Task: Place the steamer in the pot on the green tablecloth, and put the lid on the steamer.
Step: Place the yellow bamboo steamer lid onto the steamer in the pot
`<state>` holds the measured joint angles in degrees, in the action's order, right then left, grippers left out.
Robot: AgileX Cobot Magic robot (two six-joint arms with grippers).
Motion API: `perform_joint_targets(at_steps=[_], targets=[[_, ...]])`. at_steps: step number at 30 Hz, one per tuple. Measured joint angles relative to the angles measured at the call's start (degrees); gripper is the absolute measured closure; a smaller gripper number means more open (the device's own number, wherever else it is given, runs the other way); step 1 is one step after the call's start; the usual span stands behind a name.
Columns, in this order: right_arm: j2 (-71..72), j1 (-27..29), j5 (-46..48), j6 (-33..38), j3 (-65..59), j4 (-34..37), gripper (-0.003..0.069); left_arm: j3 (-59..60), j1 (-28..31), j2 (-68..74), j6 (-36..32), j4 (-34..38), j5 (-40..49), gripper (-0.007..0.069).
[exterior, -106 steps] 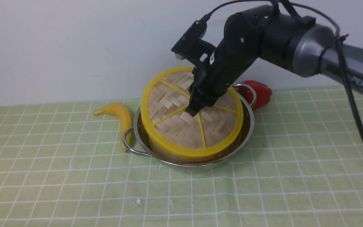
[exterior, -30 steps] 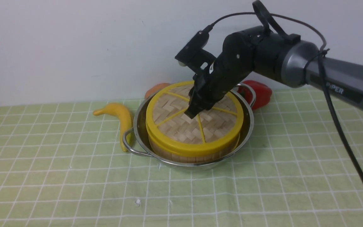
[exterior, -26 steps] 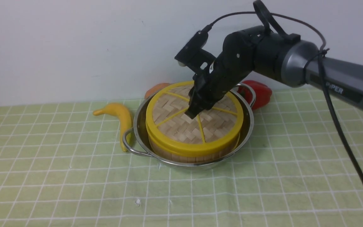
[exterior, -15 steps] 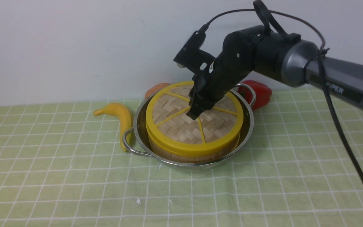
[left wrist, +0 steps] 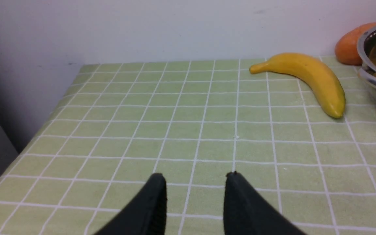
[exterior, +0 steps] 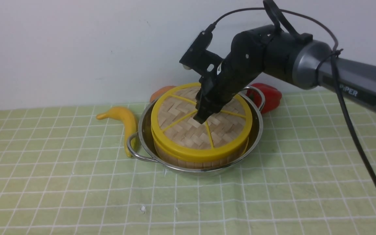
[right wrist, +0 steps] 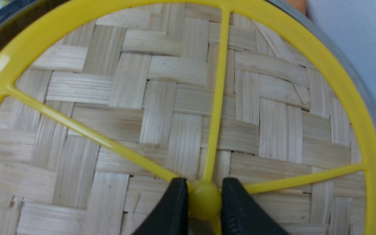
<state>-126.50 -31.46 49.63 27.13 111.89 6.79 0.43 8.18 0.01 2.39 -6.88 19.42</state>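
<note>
Far to the left, the left gripper (left wrist: pixel 194 195) is being held low over bare green tablecloth (exterior: pixel 60 182), its jaws spread apart and nothing between them. Next along, a yellow banana (exterior: pixel 126 122) is lying on the cloth, its lower end just beside the pot's near-left looped handle. At the centre, the stainless-steel pot (exterior: pixel 256 130) is being seen standing on the green tablecloth, and the steamer (exterior: pixel 194 161) is sitting inside it, only its bamboo wall showing under the lid. The lid (exterior: pixel 181 130) is lying flat on the steamer, yellow rim stacked on yellow rim. An orange vegetable (exterior: pixel 162 92) is peeking out behind the pot. Over the lid's middle, the right gripper (right wrist: pixel 204 199) is being pointed steeply down, and its fingers (right wrist: pixel 175 209) are pinched on the lid's yellow hub (right wrist: pixel 204 200). Further right, a red bell pepper (exterior: pixel 269 96) is resting behind the pot's far handle.
</note>
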Motion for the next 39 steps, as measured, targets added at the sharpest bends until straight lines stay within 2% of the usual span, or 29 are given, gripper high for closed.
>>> perform_joint_targets(at_steps=[13,39], targets=[[0.1,-1.1,-1.7,0.2,-0.2,-2.1,0.0516,0.0,0.0,0.0,0.0,0.0,0.0,0.0382],[0.0,-0.9,-2.4,0.2,-0.3,-2.1,0.0516,0.0,0.0,0.0,0.0,0.0,0.0,0.0382]])
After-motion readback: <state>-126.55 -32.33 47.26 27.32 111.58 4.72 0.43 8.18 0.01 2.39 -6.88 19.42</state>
